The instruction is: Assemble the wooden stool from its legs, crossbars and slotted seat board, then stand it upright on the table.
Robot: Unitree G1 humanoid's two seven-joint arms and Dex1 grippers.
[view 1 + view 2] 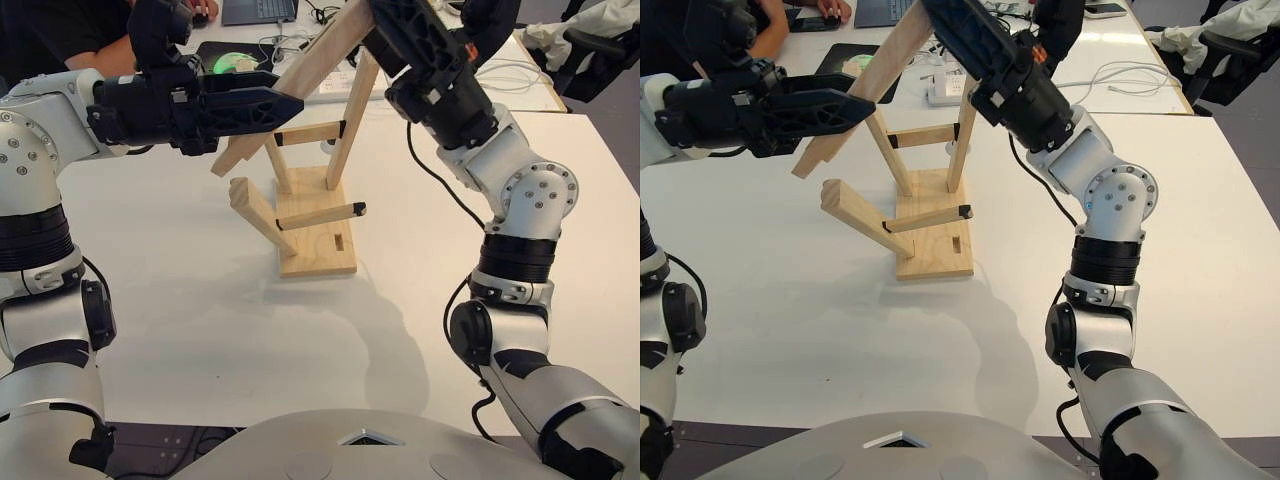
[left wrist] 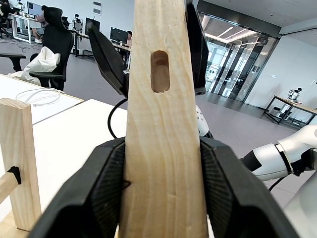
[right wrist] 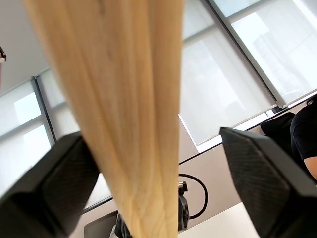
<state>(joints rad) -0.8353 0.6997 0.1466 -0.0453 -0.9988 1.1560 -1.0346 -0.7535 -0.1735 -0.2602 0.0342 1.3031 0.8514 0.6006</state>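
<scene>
A leg is held up by the left tool — gripped tight. The right tool is spread wide around it.

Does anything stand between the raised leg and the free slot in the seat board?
Probably yes: the lower crossbar seems to reach with its black-tipped free end just over the open slot in the seat board. The held leg would have to pass it.
</scene>
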